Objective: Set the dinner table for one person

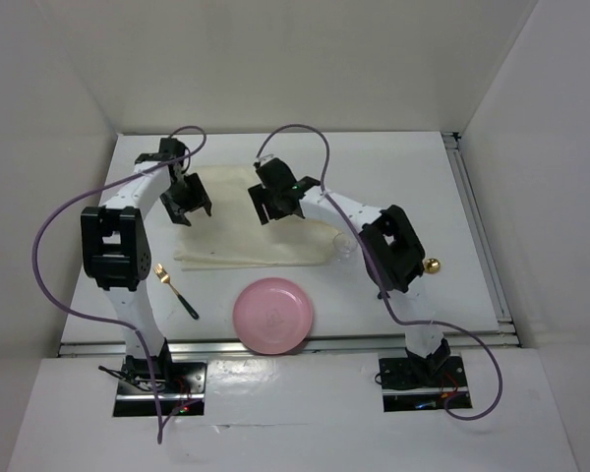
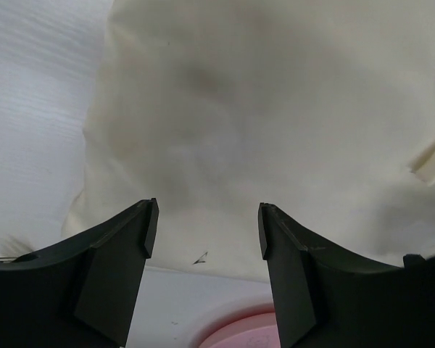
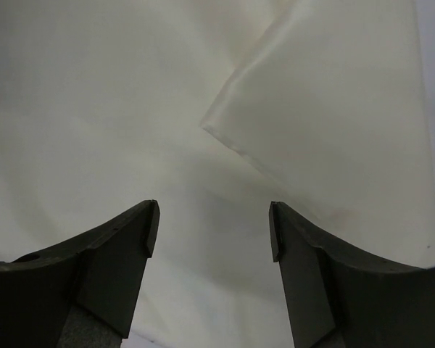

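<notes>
Cream cloth (image 1: 246,221) laid flat across the middle of the white dinner table (image 1: 403,167) in front of both arms, probably as the base for the setting. Poised close over its far part: left gripper (image 2: 206,228) and right gripper (image 3: 214,228), fingers spread, pinching nothing. Set nearer the bases, likely to go on it: pink plate (image 1: 272,315), gold fork (image 1: 174,288).

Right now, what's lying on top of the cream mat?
Nothing visible rests on the cream mat; only its own folded-over flap lies over it. The left arm and right arm hide patches of it from above.
</notes>
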Robot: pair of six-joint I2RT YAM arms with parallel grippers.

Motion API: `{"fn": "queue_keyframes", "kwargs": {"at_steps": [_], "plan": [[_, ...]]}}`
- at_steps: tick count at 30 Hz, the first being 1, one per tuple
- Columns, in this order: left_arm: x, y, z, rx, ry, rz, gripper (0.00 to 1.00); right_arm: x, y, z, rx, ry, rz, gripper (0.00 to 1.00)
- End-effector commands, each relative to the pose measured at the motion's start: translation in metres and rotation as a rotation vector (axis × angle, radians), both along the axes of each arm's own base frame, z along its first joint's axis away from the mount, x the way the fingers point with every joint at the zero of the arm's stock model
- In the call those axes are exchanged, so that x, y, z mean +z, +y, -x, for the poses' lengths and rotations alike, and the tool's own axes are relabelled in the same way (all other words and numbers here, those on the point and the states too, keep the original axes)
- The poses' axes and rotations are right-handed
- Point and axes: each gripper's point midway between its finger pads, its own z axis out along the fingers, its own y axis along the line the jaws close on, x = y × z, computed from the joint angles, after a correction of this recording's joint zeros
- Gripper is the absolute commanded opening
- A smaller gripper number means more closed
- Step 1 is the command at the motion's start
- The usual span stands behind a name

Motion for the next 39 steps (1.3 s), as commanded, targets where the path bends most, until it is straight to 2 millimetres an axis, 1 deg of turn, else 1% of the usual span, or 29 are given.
{"fn": "queue_keyframes", "kwargs": {"at_steps": [1,2,3,5,7,11,12,13,16,17,18,20,21,23,24,25,26,27,28,29,31,32,33,34,35,36,37,38,39], "plan": [[-0.010,-0.006,0.004,0.026,0.003,0.058,0.74,0.022,0.005,-0.022,-0.039,-0.107,0.019,0.75],[-0.020,-0.008,0.012,0.034,0.030,0.070,0.74,0.016,0.005,-0.027,-0.055,-0.120,0.029,0.78],[-0.018,-0.014,0.010,0.022,0.006,0.100,0.74,0.013,0.011,-0.026,-0.053,-0.128,0.035,0.81],[-0.031,-0.016,0.019,0.031,0.036,0.115,0.73,0.004,0.016,-0.030,-0.060,-0.138,0.050,0.81],[-0.037,-0.020,0.021,0.034,0.038,0.138,0.73,-0.006,0.017,-0.030,-0.073,-0.141,0.079,0.81],[-0.048,-0.018,0.028,0.040,0.064,0.128,0.73,-0.023,0.015,-0.043,-0.113,-0.165,0.113,0.73],[-0.051,-0.018,0.031,0.040,0.073,0.128,0.73,-0.020,0.018,-0.043,-0.119,-0.183,0.114,0.72],[-0.050,-0.018,0.033,0.040,0.075,0.128,0.73,-0.029,0.017,-0.043,-0.124,-0.178,0.130,0.69],[-0.053,-0.018,0.036,0.041,0.084,0.128,0.73,-0.026,0.016,-0.053,-0.157,-0.212,0.140,0.50],[-0.053,-0.018,0.036,0.041,0.084,0.128,0.73,-0.032,0.013,-0.052,-0.171,-0.203,0.152,0.43],[-0.053,-0.018,0.037,0.032,0.083,0.125,0.73,-0.025,0.011,-0.056,-0.192,-0.225,0.157,0.23],[-0.053,-0.016,0.036,0.035,0.083,0.115,0.72,-0.005,0.014,-0.058,-0.205,-0.251,0.116,0.08],[-0.054,-0.015,0.036,0.038,0.082,0.106,0.72,0.011,0.013,-0.057,-0.216,-0.271,0.083,0.00],[-0.054,-0.014,0.037,0.030,0.082,0.103,0.72,0.031,0.005,-0.063,-0.247,-0.272,0.023,0.00],[-0.054,-0.014,0.037,0.030,0.082,0.103,0.72,0.048,-0.001,-0.064,-0.260,-0.277,-0.017,0.00],[-0.058,-0.013,0.037,0.033,0.090,0.093,0.72,0.052,-0.003,-0.065,-0.250,-0.253,-0.059,0.00],[-0.058,-0.013,0.037,0.033,0.091,0.093,0.72,0.062,-0.017,-0.076,-0.294,-0.242,-0.111,0.00],[-0.058,-0.012,0.040,0.025,0.099,0.090,0.72,0.068,-0.020,-0.073,-0.273,-0.207,-0.164,0.00],[-0.058,-0.012,0.040,0.025,0.099,0.090,0.72,0.071,-0.028,-0.078,-0.277,-0.200,-0.195,0.00],[-0.058,-0.012,0.040,0.025,0.099,0.090,0.72,0.073,-0.051,-0.092,-0.316,-0.198,-0.216,0.00],[-0.055,-0.012,0.039,0.016,0.089,0.087,0.72,0.073,-0.071,-0.104,-0.346,-0.176,-0.249,0.00],[-0.055,-0.012,0.039,0.016,0.089,0.087,0.72,0.070,-0.090,-0.115,-0.365,-0.150,-0.272,0.00],[-0.051,-0.011,0.038,0.004,0.077,0.084,0.72,0.070,-0.100,-0.120,-0.383,-0.140,-0.290,0.00],[-0.051,-0.012,0.041,0.004,0.088,0.084,0.72,0.059,-0.107,-0.126,-0.387,-0.120,-0.292,0.00],[-0.048,-0.011,0.041,-0.008,0.078,0.080,0.72,0.060,-0.110,-0.130,-0.374,-0.096,-0.309,0.00],[-0.048,-0.011,0.044,-0.007,0.090,0.080,0.72,0.058,-0.125,-0.137,-0.414,-0.077,-0.320,0.07],[-0.045,-0.011,0.043,-0.018,0.080,0.077,0.72,0.048,-0.131,-0.141,-0.428,-0.054,-0.304,0.59],[-0.041,-0.011,0.045,-0.018,0.077,0.077,0.72,0.056,-0.141,-0.143,-0.477,-0.054,-0.300,0.75],[-0.038,-0.010,0.042,-0.027,0.067,0.074,0.72,0.054,-0.150,-0.145,-0.512,-0.054,-0.286,0.86]]}}
